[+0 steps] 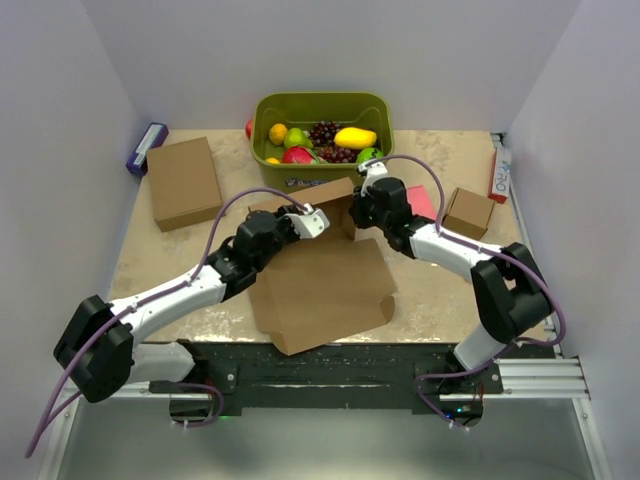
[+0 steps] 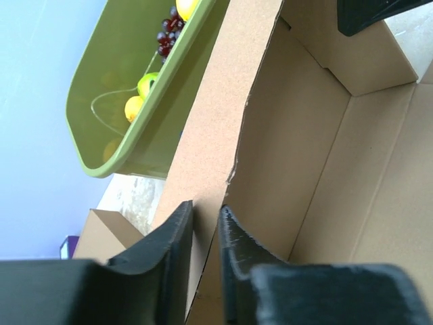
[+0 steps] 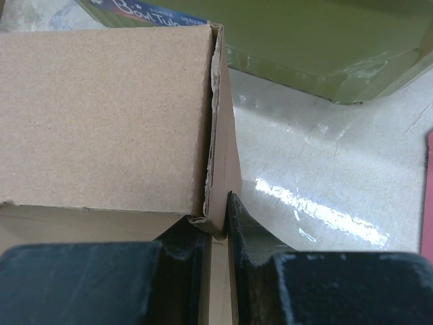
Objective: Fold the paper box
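While the left hand (image 2: 206,212) and right hand (image 3: 215,220) each pinch a paper box (image 1: 330,285) wall, fruit (image 1: 355,137) fills the green bin (image 1: 320,99)

Blue label (image 3: 155,10) on the green tub (image 3: 325,47) reads roughly "BoolTub"

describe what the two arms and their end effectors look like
The left arm and right arm share one build: white tubular links between bulky black joint housings. A loose purple cable runs along each, one on the left and one on the right. The left end effector and right end effector each have two matte black fingers with slightly scuffed inner faces. No markings show.
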`<state>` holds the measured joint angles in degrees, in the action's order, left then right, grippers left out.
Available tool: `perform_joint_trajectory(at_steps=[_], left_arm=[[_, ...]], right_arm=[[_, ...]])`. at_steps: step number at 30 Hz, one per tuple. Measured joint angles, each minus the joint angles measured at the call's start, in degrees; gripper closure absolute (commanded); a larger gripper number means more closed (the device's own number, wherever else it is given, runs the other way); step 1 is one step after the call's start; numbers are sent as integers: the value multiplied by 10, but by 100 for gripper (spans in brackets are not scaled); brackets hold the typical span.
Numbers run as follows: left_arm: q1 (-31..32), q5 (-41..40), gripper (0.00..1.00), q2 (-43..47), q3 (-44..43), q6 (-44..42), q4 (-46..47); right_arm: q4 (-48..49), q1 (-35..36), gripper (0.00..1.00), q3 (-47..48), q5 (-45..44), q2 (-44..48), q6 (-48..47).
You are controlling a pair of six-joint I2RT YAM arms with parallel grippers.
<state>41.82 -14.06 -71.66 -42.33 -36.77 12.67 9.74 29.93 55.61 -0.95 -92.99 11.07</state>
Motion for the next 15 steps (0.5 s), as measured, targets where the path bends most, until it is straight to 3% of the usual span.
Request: perform_joint_trajectory(at_steps=[8, 13, 15], left_arm=[[3, -1, 78, 0, -1, -5, 2], [3, 5, 85, 0, -1, -4, 0], [3, 5, 90, 0, -1, -4, -1]], right_arm=[[83, 0, 92, -40, -6, 0, 4], [112, 0, 85, -48, -6, -7, 4], [126, 0, 76, -52, -6, -10, 4]])
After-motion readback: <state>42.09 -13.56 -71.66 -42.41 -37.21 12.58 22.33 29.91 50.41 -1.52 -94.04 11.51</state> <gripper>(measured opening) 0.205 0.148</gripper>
